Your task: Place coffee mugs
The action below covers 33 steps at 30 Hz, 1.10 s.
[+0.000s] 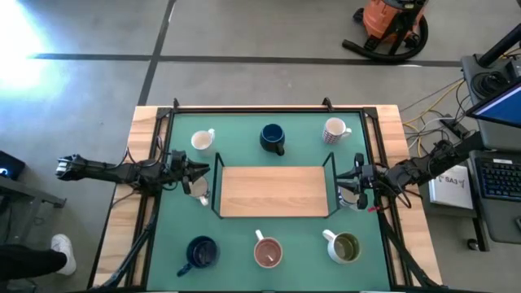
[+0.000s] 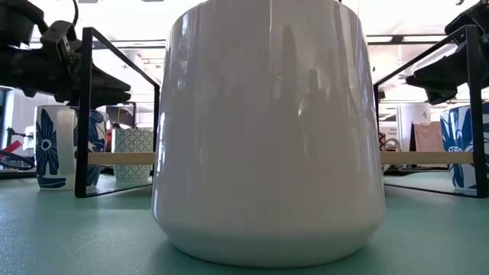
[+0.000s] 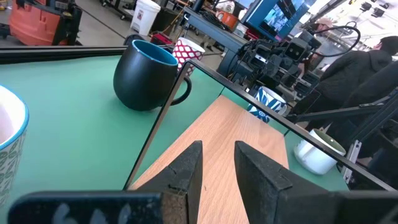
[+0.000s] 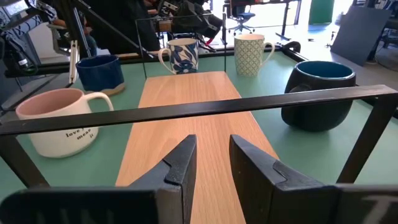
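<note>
Left gripper (image 1: 203,172) at the wooden tray's (image 1: 273,191) left end, fingers slightly apart, empty. Right gripper (image 1: 342,177) at its right end, likewise. Mugs (image 1: 273,137) around.

Eight upright mugs ring the mat – dark mug (image 1: 273,138) at twelve, pink mug (image 1: 267,251) at six.

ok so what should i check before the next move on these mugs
1. Left gripper empty, fingers apart: ok.
2. Right gripper empty, fingers apart: ok.
3. Wooden shelf has no mug on it, room to place: ok.
4. Pink mug and olive-lined mug upright on the mat: ok.
5. Low view usable: not ok, a white mug fills most of it.
6. Which mug goes next: cannot tell.
</note>
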Each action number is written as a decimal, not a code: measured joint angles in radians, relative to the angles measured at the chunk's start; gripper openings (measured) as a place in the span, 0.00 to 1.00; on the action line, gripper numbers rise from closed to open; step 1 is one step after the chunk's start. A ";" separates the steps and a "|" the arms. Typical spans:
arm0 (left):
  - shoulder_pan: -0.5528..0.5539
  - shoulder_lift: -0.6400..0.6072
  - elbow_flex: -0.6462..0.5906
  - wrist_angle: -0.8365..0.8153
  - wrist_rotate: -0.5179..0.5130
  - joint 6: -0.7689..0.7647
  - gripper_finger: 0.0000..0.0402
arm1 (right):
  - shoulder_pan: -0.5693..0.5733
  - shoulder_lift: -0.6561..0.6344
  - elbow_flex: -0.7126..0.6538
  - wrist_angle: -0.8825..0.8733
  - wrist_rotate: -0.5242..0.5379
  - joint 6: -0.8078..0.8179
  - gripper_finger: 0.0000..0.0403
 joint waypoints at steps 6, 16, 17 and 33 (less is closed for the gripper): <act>0.000 0.000 0.000 0.000 0.000 0.000 0.19 | 0.000 0.000 0.000 0.000 0.000 0.000 0.21; 0.000 0.000 0.000 0.005 -0.070 0.250 0.19 | 0.000 0.000 0.000 0.000 0.000 0.000 0.21; 0.000 0.000 0.000 0.006 -0.077 0.283 0.19 | 0.000 0.000 0.000 0.000 0.000 0.000 0.21; 0.000 0.001 -0.001 0.067 -0.218 0.341 0.19 | 0.000 0.000 0.000 0.000 0.000 0.000 0.21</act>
